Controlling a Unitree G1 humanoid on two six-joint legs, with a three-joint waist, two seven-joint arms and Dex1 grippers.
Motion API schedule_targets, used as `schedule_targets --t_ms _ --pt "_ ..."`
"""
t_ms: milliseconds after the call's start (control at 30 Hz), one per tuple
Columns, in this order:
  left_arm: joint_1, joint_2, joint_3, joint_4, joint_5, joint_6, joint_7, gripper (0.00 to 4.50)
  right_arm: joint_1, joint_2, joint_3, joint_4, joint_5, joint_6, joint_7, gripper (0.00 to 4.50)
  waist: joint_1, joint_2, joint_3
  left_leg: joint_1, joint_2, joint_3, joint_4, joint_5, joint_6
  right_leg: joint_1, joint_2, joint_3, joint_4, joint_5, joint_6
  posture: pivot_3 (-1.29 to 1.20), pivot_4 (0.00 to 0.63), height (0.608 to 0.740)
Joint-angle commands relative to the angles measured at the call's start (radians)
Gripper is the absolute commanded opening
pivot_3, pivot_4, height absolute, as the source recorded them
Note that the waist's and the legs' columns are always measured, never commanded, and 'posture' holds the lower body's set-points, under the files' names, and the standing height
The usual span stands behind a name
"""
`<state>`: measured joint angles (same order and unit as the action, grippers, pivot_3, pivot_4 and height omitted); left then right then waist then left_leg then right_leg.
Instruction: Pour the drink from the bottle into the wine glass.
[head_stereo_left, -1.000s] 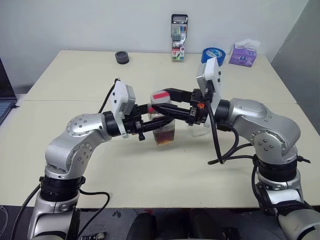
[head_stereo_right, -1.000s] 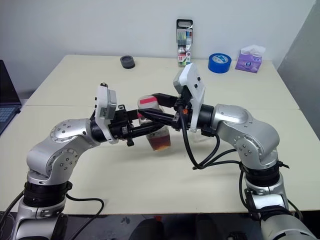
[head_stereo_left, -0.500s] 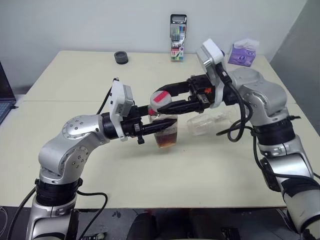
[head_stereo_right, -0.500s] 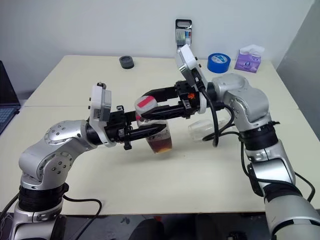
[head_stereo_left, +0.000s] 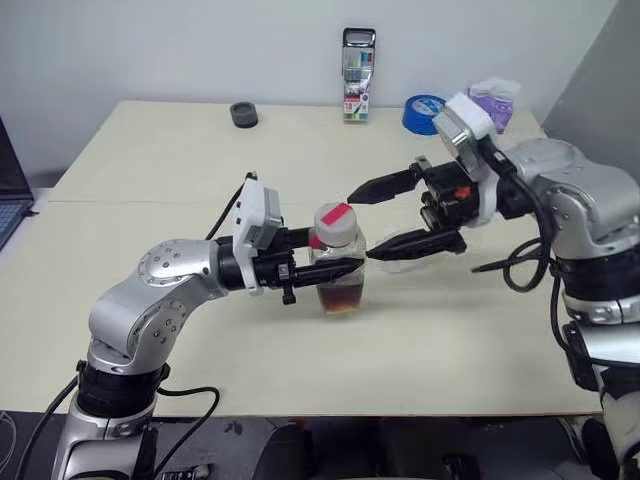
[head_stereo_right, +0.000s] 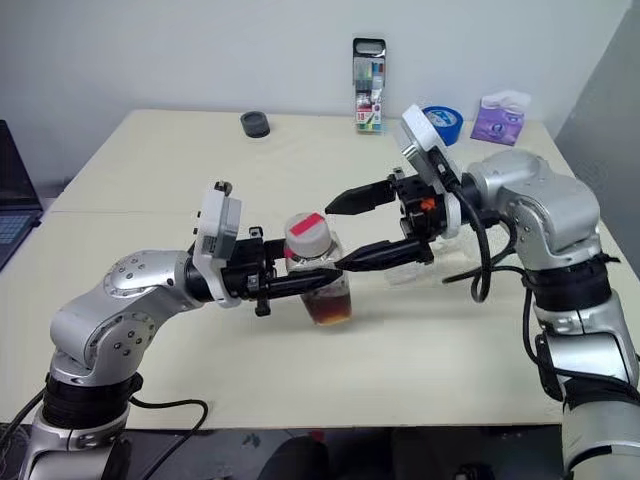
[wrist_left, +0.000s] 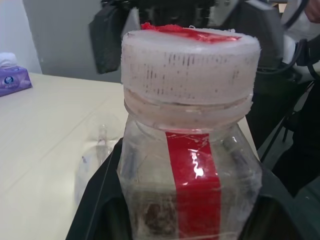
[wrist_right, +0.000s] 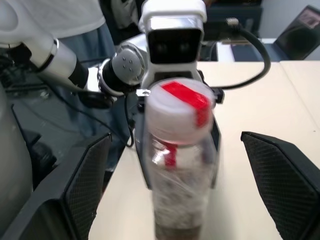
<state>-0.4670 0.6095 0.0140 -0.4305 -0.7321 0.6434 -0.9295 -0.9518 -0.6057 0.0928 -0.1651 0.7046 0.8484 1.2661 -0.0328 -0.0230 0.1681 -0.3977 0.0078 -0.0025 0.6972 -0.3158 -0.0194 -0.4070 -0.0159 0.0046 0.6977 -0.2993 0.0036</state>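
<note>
Here the left gripper (head_stereo_left: 335, 268) pinches the capped bottle (head_stereo_left: 337, 262) upright, just beside the spread right gripper (head_stereo_left: 372, 222).

1 bottle (head_stereo_left: 337, 262), 1 wine glass (head_stereo_left: 420, 243), 2 tape rolls (head_stereo_left: 424, 110).

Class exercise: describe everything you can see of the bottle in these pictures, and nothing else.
The bottle is small, clear plastic and wide-necked, with a red vertical strip down its side and a white ribbed cap topped in red, still on. A little dark red-brown drink sits at its bottom. It is upright above the table, clamped at the body by the left end effector. The right end effector, jaws wide, is beside the cap without touching.
</note>
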Motion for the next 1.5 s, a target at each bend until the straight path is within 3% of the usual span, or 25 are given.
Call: schedule_targets --t_ms 33,200,567,967,1267,1500 --pt "-0.024 0.001 0.026 0.011 0.011 -0.044 -0.004 1.85 0.03 0.062 -0.081 -0.137 0.048 0.046 -0.204 4.46 0.0 0.0 0.0 0.0 0.0 0.0 0.0 0.0 0.0 0.0 0.0 0.0 0.0 0.0 0.0 0.0 0.15 0.74" --pt "-0.043 -0.007 0.012 0.031 0.024 -0.058 -0.006 1.85 0.092 0.176 -0.044 -0.219 -0.044 -0.042 -0.402 4.46 0.004 0.0 0.0 0.0 0.0 0.0 0.0 0.001 -0.001 0.0 0.0 0.0 0.0 0.0 0.0 0.0 0.15 0.74" --pt "-0.059 -0.013 0.001 0.031 0.028 -0.057 -0.007 1.85 0.105 0.245 -0.031 -0.179 -0.066 -0.061 -0.526 4.46 0.003 0.0 0.0 0.0 0.0 0.0 0.0 0.001 -0.001 0.0 0.0 0.0 -0.001 0.0 0.0 0.0 0.15 0.74" --pt "-0.047 -0.007 0.01 0.019 0.022 -0.052 -0.002 1.85 0.111 0.129 -0.057 -0.12 -0.073 -0.094 -0.461 4.46 0.003 0.0 0.0 0.0 0.0 0.0 0.0 0.001 -0.001 0.0 0.0 0.0 -0.001 0.0 0.0 0.0 0.15 0.74" --pt "-0.047 -0.008 0.01 0.026 0.025 -0.058 -0.004 1.85 0.115 0.086 -0.057 -0.166 0.005 -0.063 -0.393 4.46 0.003 0.0 0.0 -0.001 0.0 0.0 0.0 0.001 -0.001 0.0 0.0 0.0 -0.001 0.0 0.0 0.0 0.15 0.74" --pt "-0.049 -0.015 0.009 0.029 0.031 -0.062 -0.005 1.85 0.092 0.162 -0.026 -0.151 0.006 -0.079 -0.411 4.46 0.002 0.0 0.0 0.0 0.0 0.0 0.0 0.001 -0.001 0.0 0.0 0.0 -0.001 0.0 0.0 0.0 0.15 0.74"
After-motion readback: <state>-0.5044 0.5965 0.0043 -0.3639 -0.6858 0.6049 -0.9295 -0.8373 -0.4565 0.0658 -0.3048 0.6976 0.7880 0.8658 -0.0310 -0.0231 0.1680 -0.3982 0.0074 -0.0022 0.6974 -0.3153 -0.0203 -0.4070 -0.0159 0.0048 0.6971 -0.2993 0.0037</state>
